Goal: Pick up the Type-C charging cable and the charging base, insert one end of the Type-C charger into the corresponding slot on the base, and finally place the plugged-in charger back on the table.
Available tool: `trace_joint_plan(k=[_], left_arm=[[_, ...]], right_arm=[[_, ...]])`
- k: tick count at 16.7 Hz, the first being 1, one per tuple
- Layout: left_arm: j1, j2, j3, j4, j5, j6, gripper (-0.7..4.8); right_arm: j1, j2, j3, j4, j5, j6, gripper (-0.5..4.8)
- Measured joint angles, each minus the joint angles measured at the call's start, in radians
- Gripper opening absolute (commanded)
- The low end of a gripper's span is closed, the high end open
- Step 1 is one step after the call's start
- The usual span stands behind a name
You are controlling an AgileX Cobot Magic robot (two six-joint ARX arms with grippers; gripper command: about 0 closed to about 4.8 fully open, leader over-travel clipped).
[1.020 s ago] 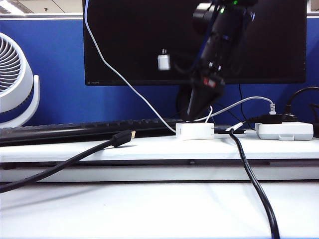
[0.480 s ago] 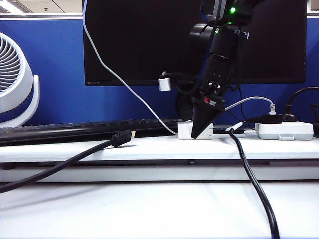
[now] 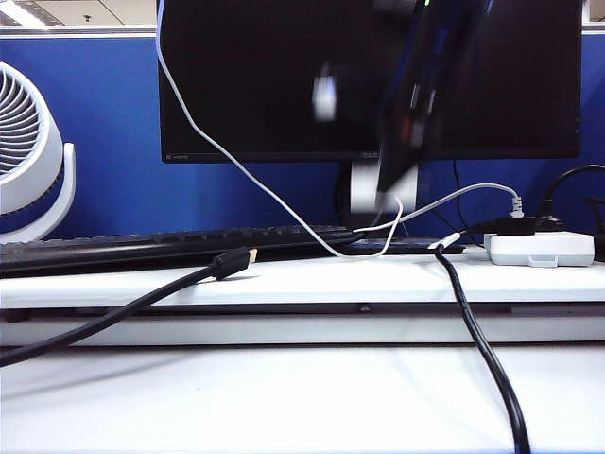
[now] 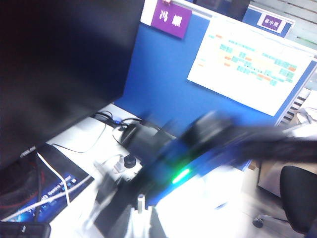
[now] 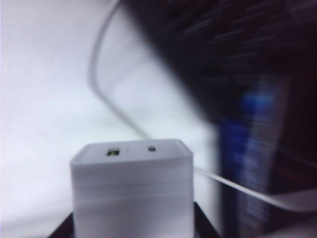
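A white desk with a raised shelf sits before a dark monitor. The right gripper, a blurred dark shape, hangs above the shelf at centre-right; in its wrist view the charging base sits between its widely spread jaws, apparently gripped and off the shelf. The Type-C charging cable runs from the top of the exterior view down to the shelf. The left gripper is too blurred to make out clearly; it appears closed near a small metal plug tip, though whether it holds the cable cannot be told. Judging by this, both pickups look underway; plugging in and setting down remain.
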Motion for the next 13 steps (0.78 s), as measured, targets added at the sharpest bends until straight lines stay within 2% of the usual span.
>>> trace_joint_plan(k=[2,6,9,10,11,13], left_arm=[[0.000,0.000,0.000,-0.009,0.010,0.000,0.21],[0.000,0.000,0.000,-0.160,0.156,0.002,0.22],[0.000,0.000,0.000,-0.247,0.184,-0.002,0.22],[-0.002,0.003,0.000,-0.255,0.205,-0.002,0.21],[-0.011,0.006,0.000,-0.257,0.237,-0.002,0.22],[-0.064,0.010,0.000,-0.259,0.264,-0.002,0.21]], right_arm=[[0.000,-0.119,-0.002,-0.010,0.041,0.000,1.06],[-0.001,-0.426,0.001,0.009,0.047,0.000,1.06],[-0.001,-0.531,0.002,0.096,-0.116,0.026,1.01],[0.002,-0.536,0.004,0.128,-0.163,0.054,0.81],[0.002,-0.535,0.004,0.154,-0.195,0.079,0.49],[0.008,-0.517,0.001,0.153,-0.212,0.093,0.53]])
